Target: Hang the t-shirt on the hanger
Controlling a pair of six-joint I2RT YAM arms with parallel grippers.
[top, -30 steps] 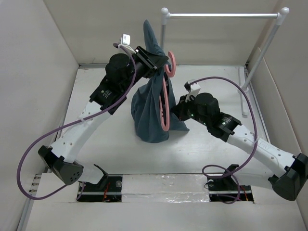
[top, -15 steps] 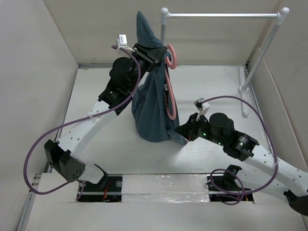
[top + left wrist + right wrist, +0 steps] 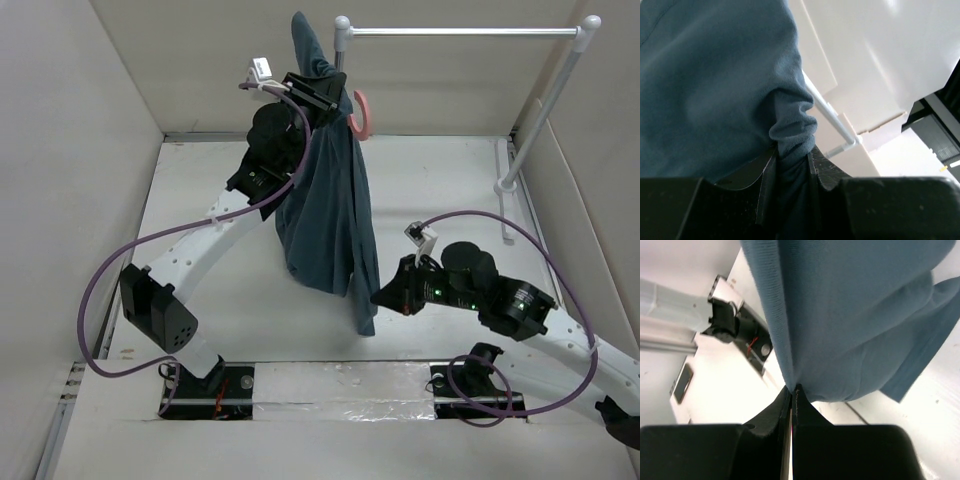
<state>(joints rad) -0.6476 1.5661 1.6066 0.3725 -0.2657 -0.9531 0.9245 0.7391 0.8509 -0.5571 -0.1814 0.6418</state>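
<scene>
From above, you see the left gripper [image 3: 318,95] raised high at the far side of the table [image 3: 450,200]. Its jaws are narrowed on a bunch of the t-shirt [image 3: 335,220], which hangs from it in a long drape. Only the pink hook of the hanger [image 3: 364,112] shows, just right of that grip. The fabric hides the rest, so you cannot tell whether its arms sit inside the shoulders. The right gripper [image 3: 384,297] is low and near, its jaws pinched tight on the shirt's bottom edge. The white rail [image 3: 460,32] stands to the far right.

In the left wrist view, the left gripper [image 3: 790,157] has gathered cloth squeezed between its jaws, and the t-shirt [image 3: 715,75] fills the left of the picture.

In the right wrist view, the right gripper [image 3: 792,392] clamps a thin hem, with the t-shirt [image 3: 850,315] stretched above it.

You are likely partway: the shirt is lifted and drawn out at the hanger. Seating both shoulders and letting go seem left.
</scene>
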